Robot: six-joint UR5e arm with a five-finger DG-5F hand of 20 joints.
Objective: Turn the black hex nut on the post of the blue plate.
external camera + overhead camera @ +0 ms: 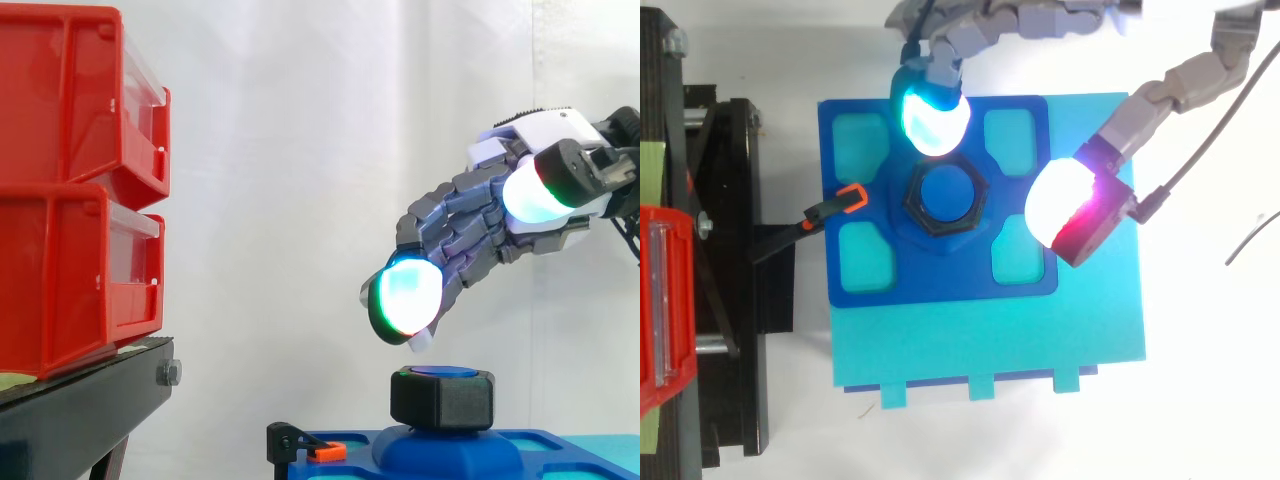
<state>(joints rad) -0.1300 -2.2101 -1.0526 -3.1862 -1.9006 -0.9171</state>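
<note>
The black hex nut (441, 398) (945, 196) sits on the blue post (946, 191) in the middle of the blue plate (938, 285). My hand (470, 225) hovers above and to the right of the nut, open, fingers spread and slightly bent, touching nothing. One fingertip (404, 291) glows cyan just above the nut's left side; from above that fingertip (932, 114) lies at the nut's far edge. The thumb pad (1070, 205) glows white and red to the right of the nut, apart from it.
Two red bins (78, 185) are stacked on the black stand (85, 405) at the left. A black clamp with an orange tip (845, 200) holds the plate's left edge. The plate rests on a cyan base (990, 345).
</note>
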